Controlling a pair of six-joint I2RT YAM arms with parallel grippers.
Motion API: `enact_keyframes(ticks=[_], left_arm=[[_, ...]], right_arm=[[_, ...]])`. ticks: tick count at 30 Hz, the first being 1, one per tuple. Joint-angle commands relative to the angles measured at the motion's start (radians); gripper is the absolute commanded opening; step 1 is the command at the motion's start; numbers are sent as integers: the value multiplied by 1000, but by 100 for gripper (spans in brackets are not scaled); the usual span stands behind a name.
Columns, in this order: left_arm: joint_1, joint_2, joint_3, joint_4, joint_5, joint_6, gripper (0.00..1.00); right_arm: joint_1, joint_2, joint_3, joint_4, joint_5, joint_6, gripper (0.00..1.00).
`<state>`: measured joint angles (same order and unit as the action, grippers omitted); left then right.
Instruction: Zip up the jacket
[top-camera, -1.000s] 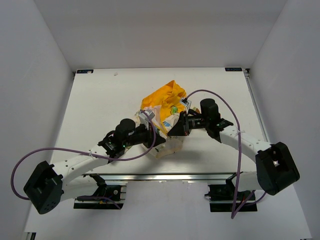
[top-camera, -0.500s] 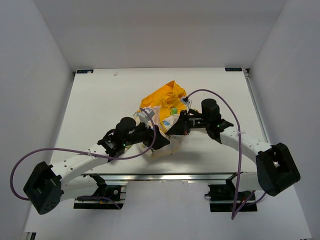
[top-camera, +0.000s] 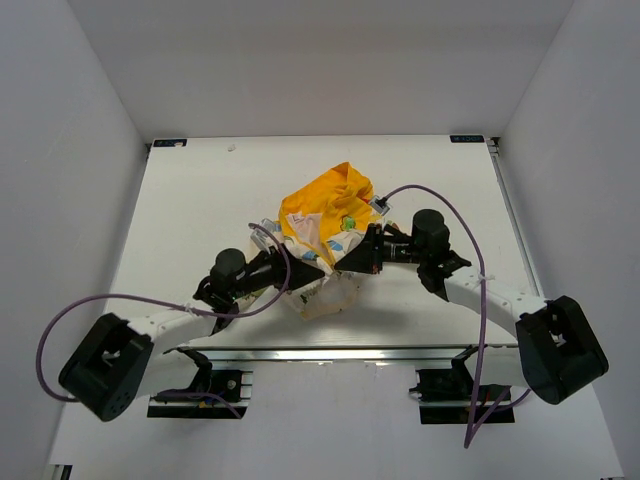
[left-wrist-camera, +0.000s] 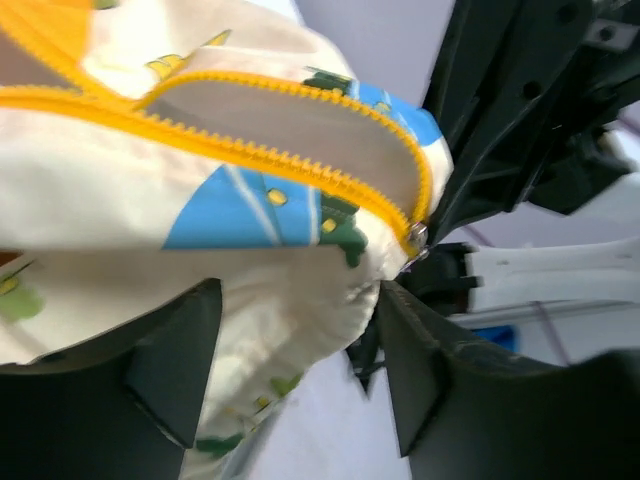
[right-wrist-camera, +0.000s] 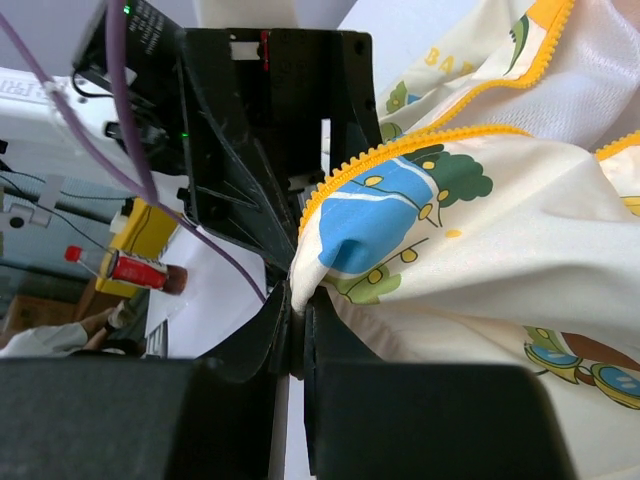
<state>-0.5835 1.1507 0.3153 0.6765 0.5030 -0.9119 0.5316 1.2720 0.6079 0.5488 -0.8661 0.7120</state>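
The jacket lies bunched at mid-table, cream with cartoon prints, its yellow hood toward the far side. My right gripper is shut on the jacket's lower front edge, pinching the fabric just below the yellow zipper teeth. My left gripper faces it from the left, open, its fingers standing wide on either side of hanging cream fabric. The zipper runs across the left wrist view to a metal slider right by the right gripper.
The white table is walled by white panels on three sides. Purple cables loop from both arms. The two grippers sit close together, nearly nose to nose, at the jacket's near edge.
My left gripper has opened and let go of the jacket. The right gripper keeps its pinch and has barely moved.
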Motion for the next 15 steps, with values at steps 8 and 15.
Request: enact_keyframes(ticks=[8,15], left_arm=[[8,147,27,503,189,-211,67],[8,182,45,521,187,-219,59]], right_arm=[[13,-20,-8,86,87,-2,0],[21,-10,-8,94,96,0,0]])
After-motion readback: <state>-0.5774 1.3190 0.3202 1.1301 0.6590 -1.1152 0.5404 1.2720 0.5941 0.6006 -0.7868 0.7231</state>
